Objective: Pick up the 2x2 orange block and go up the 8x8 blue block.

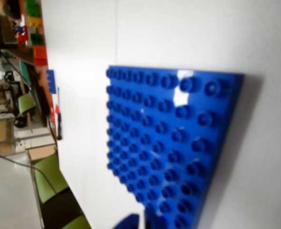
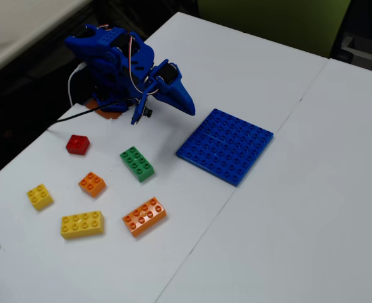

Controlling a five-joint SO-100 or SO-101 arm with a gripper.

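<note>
In the fixed view the 2x2 orange block (image 2: 92, 184) lies flat on the white table, left of centre and untouched. The 8x8 blue block (image 2: 225, 146) lies flat to its right; in the wrist view this blue block (image 1: 173, 148) fills the middle, blurred. The blue arm is folded at the table's far left edge. Its gripper (image 2: 187, 106) points down-right, hanging above the table just left of the blue block and well away from the orange one. The jaws look closed together with nothing in them. Only a blue fingertip (image 1: 130, 222) shows at the wrist view's bottom edge.
Around the orange block lie a red 2x2 brick (image 2: 78, 144), a green 2x4 brick (image 2: 137, 163), a yellow 2x2 brick (image 2: 40, 196), a yellow 2x4 brick (image 2: 82, 224) and an orange 2x4 brick (image 2: 144, 216). The table's edge runs along the left.
</note>
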